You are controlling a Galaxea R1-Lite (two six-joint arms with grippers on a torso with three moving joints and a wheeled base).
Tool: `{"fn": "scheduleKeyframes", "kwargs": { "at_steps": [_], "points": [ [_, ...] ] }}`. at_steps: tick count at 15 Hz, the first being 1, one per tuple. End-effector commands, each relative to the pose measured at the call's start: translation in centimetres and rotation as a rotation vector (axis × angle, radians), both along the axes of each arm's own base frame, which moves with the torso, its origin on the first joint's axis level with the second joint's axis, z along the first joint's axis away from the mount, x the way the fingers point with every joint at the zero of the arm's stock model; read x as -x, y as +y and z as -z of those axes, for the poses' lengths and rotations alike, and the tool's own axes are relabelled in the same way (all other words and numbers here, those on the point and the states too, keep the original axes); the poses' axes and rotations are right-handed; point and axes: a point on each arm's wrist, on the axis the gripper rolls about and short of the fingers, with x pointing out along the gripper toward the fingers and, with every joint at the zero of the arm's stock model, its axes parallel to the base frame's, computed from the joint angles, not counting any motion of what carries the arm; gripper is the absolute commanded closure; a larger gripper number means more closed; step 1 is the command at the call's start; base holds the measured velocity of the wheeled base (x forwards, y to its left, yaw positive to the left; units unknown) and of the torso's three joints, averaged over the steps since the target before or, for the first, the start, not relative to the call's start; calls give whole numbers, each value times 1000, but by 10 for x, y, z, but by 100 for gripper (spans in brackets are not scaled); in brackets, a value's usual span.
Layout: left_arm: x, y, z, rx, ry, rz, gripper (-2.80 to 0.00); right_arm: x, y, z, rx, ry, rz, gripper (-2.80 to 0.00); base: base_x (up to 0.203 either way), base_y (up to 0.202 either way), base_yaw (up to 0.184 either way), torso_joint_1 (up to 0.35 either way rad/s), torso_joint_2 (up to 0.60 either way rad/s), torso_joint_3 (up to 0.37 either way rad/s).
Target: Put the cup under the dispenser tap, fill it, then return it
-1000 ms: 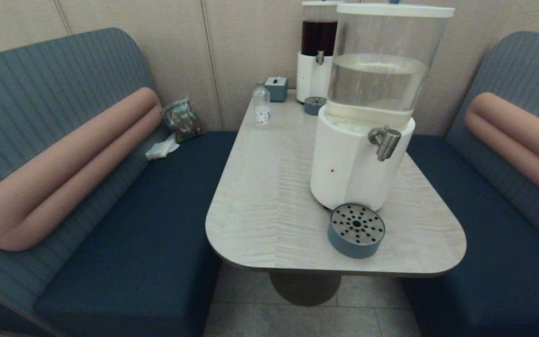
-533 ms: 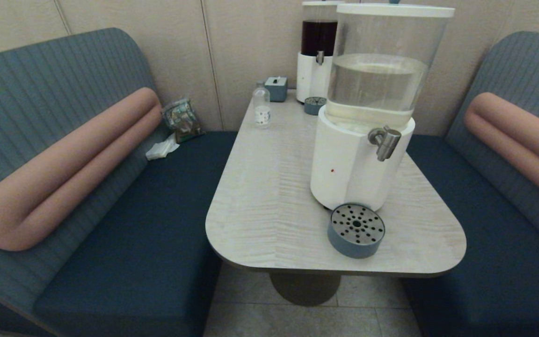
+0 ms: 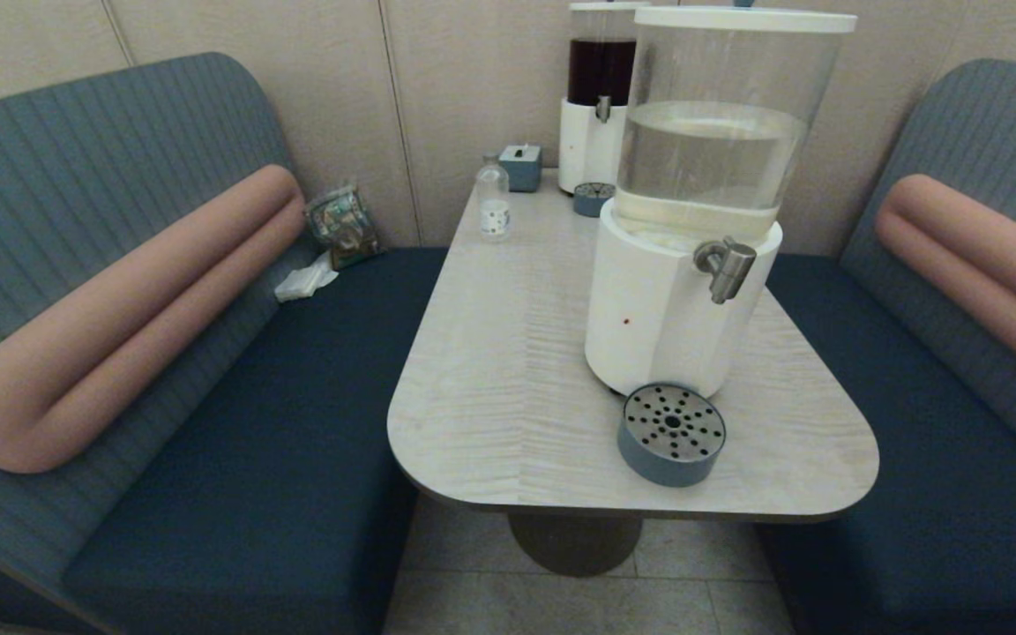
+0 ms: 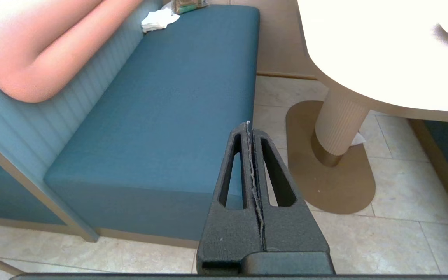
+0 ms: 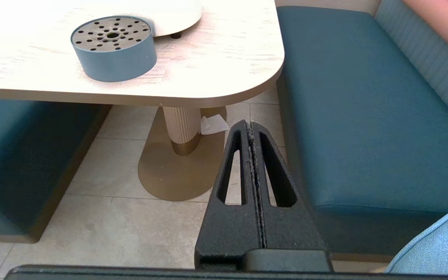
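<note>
We are keeping our left gripper [image 4: 250,128] low beside the left bench [image 4: 177,109], its fingers pressed together on nothing. On the surface [image 3: 508,370], a small clear bottle [image 3: 493,207] is standing far back, and a dispenser holding dark liquid [image 3: 601,97] behind it. The big white-based dispenser [image 3: 693,220] is holding clear liquid; its dispenser tap [image 3: 724,267] is pointing down, the round drip tray [image 3: 672,434] sitting nearer us. We are not seeing the cup anywhere. Our right gripper [image 5: 250,126] is hanging below the surface's edge, fingers closed, empty.

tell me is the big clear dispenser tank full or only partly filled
Partly filled. In the head view the clear tank shows its liquid line about halfway up, with empty space above it under the white lid.
</note>
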Motion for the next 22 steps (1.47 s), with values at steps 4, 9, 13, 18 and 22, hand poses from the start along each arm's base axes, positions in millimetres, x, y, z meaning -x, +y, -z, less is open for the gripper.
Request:
{"fn": "scheduleKeyframes", "kwargs": {
  "at_steps": [4,9,13,18,22],
  "points": [
    [0,0,0,1,-1,-1,0,0,0,0,0,-1,0,0,0,0,0,0,0,0],
    [0,0,0,1,-1,-1,0,0,0,0,0,-1,0,0,0,0,0,0,0,0],
    [0,0,0,1,-1,-1,0,0,0,0,0,-1,0,0,0,0,0,0,0,0],
    [0,0,0,1,-1,-1,0,0,0,0,0,0,0,0,0,0,0,0,0,0],
    [0,0,0,1,-1,-1,0,0,0,0,0,-1,0,0,0,0,0,0,0,0]
  ]
}}
